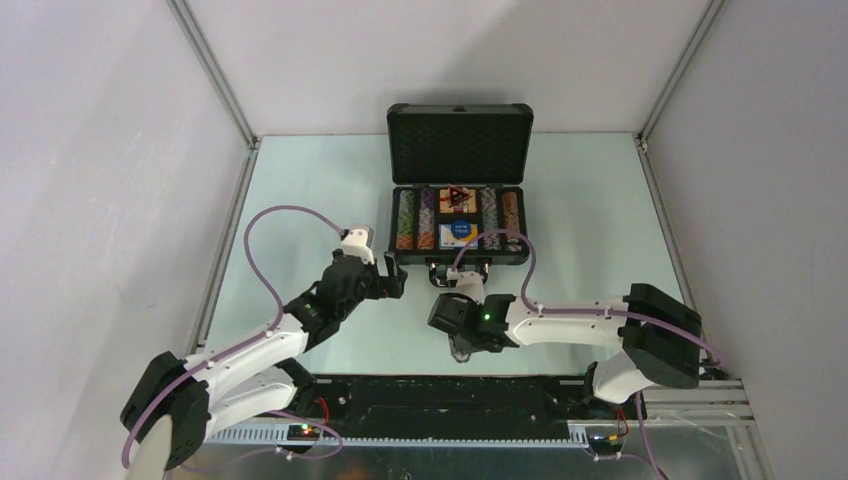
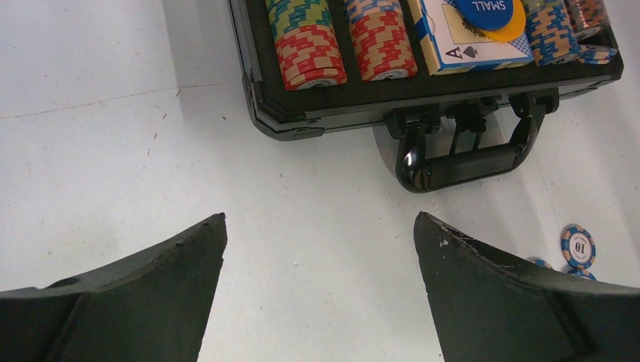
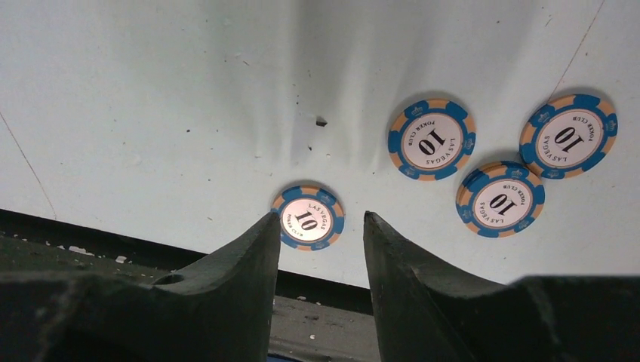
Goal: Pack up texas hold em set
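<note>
The pale table is lying bare under the right jaws, which are standing half parted and empty, lined up on a flat blue-and-orange striped "10" poker chip. Three more such chips are lying beside it. The left jaws are gaping wide, holding nothing, near the black handle of the open dark grey briefcase at the far middle. The pick is calling for tips lowered flush to the table, either side of the chip's rim, before pinching.

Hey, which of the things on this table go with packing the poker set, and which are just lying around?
Job: open briefcase, chip rows inside, blue card box, SMALL button, four loose 10 chips.
Just there: purple cables, slotted rail.
</note>
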Robot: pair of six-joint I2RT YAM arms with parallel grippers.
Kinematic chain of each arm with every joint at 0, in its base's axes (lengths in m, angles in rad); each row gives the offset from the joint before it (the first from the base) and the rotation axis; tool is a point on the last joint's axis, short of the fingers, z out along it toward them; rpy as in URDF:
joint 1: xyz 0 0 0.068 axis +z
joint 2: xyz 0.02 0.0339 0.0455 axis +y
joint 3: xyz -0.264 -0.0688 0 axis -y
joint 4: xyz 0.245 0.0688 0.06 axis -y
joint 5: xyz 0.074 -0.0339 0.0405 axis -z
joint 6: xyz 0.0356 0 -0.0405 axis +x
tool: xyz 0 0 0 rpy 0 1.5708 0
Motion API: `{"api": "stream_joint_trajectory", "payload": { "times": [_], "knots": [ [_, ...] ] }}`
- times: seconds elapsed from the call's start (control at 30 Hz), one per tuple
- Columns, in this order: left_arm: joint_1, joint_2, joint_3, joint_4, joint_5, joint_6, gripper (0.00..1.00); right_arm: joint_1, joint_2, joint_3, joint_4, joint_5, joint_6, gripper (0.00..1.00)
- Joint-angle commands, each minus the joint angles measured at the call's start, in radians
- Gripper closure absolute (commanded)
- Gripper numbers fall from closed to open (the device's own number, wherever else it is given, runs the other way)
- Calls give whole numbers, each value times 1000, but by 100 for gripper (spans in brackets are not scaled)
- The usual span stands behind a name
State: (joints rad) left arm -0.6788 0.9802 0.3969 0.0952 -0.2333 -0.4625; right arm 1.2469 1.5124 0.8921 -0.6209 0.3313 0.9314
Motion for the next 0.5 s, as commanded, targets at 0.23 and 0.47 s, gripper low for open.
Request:
{"api": "stream_joint_trajectory", "payload": {
  "times": [0.23,0.47],
  "knots": [
    [-7,-1,40,29,-16,19,2,14,35,-18,56,-51,-5,45],
    [-8,1,40,29,-14,18,2,10,69,-28,86,-77,-9,47]
  ]
}}
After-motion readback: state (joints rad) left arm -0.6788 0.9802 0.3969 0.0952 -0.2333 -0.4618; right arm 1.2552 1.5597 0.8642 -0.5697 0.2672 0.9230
